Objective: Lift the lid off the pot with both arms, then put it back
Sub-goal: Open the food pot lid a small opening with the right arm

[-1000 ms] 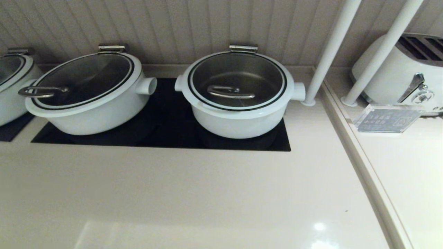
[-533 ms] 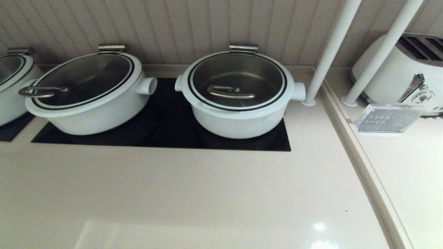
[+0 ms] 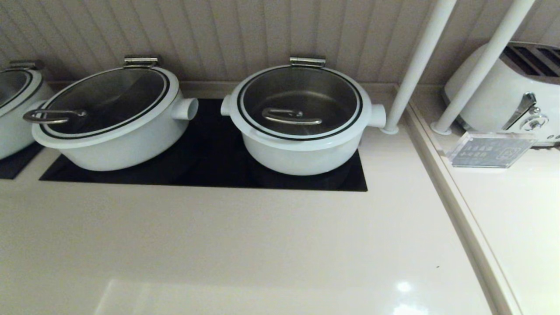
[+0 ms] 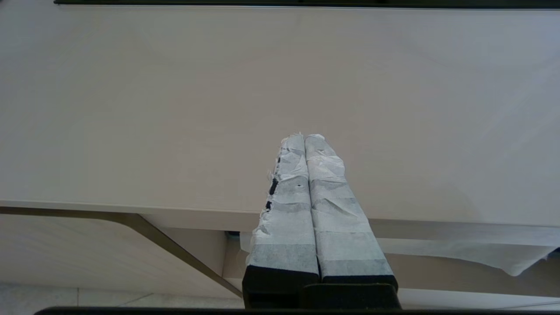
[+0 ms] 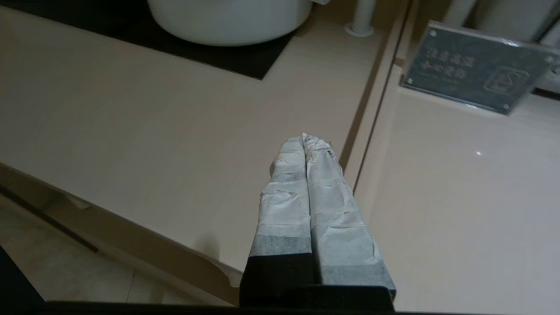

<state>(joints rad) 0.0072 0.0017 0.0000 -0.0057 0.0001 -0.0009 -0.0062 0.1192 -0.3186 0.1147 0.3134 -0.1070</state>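
The deep white pot [image 3: 302, 155] stands on the black hob [image 3: 210, 166], its stubby side handles pointing left and right. The clear glass lid [image 3: 332, 94] with white rim, black ring and steel loop handle [image 3: 291, 117] lies shut on it, its hinge at the back. Neither arm shows in the head view. My left gripper [image 4: 304, 136] is shut and empty over the bare counter near its front edge. My right gripper [image 5: 303, 136] is shut and empty over the counter's near right part; the pot's lower wall [image 5: 227, 22] shows far ahead of it.
A wider, shallower white pot [image 3: 118, 144] with darker lid stands left on the hob; another pot [image 3: 13, 127] shows at the far left. Two white poles [image 3: 418, 61] rise right of the pot. A toaster [image 3: 503, 94] and a clear sign [image 3: 490, 151] stand on the side counter.
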